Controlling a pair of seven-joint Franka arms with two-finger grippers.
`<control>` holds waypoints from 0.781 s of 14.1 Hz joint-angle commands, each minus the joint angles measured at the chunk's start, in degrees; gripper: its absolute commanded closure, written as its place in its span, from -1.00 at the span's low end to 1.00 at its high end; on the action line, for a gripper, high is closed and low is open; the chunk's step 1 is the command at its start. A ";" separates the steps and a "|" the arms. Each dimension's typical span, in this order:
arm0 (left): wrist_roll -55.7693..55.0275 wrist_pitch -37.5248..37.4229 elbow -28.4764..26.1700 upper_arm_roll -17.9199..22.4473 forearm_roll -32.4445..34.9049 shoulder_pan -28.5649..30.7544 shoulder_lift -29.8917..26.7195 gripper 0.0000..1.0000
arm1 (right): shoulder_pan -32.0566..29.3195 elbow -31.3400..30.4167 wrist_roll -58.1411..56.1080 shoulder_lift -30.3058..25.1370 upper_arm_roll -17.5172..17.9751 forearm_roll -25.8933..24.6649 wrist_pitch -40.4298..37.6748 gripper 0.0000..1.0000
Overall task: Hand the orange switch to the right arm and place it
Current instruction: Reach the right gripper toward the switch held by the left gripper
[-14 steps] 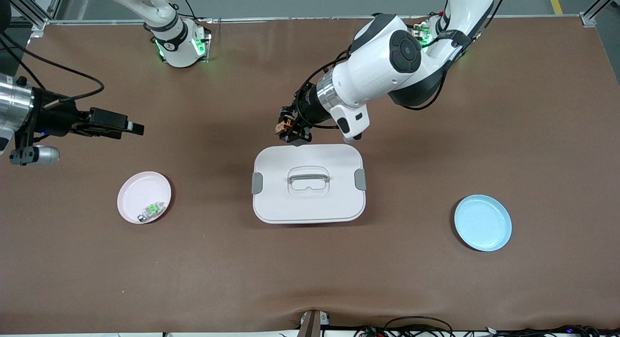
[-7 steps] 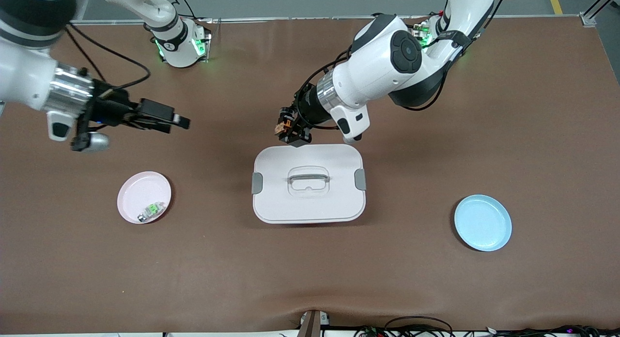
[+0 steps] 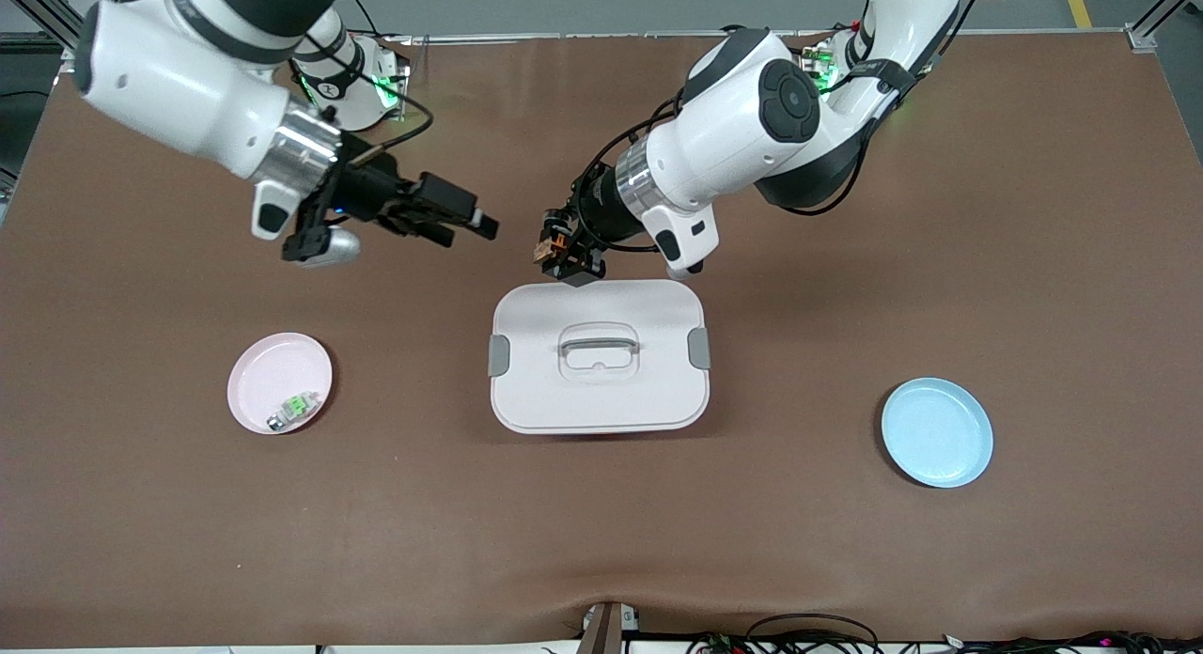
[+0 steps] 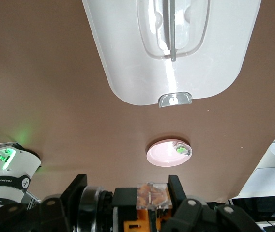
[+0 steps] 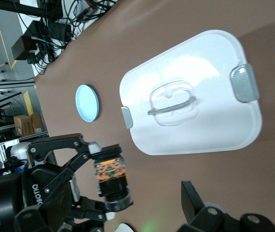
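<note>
Right claw has swung toward orange switch.

Two arms, two plates, one lidded box, two small switches

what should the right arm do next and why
Probably close the remaining gap so the open right tool brackets the orange switch, since the left tool holds it shut, over the table just above the white box lid, facing it.

"robotiq" reads on the left gripper; "franka" lettering marks the right arm's base.
</note>
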 commanded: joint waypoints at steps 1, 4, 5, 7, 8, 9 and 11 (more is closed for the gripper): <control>-1.19 0.54 0.96 0.29 1.26 -0.46 -0.03 0.82 | 2.59 -2.43 1.01 -0.59 -0.74 1.17 3.17 -1.00; -1.18 1.50 0.96 0.29 1.26 -0.55 -0.03 0.82 | 6.54 -6.55 1.27 -0.59 -0.74 1.26 11.50 -1.00; -1.19 1.50 0.96 0.29 1.26 -0.55 -0.03 0.82 | 7.42 -7.00 1.80 -0.33 -0.74 2.47 13.27 -1.00; -1.19 1.50 0.96 0.29 1.34 -0.46 -0.11 0.82 | 8.74 -6.92 1.89 0.46 -0.74 5.81 15.30 -1.00; -1.19 1.50 0.96 0.29 1.43 -0.46 -0.11 0.82 | 9.18 -6.92 1.89 0.81 -0.74 6.17 15.92 -1.00; -1.19 1.50 0.96 0.29 1.69 -0.46 -0.11 0.82 | 9.36 -6.83 1.89 1.16 -0.74 6.18 16.19 -1.00; -1.19 1.50 0.96 0.29 1.78 -0.46 -0.11 0.82 | 10.06 -6.83 1.63 1.78 -0.83 6.18 16.89 -1.00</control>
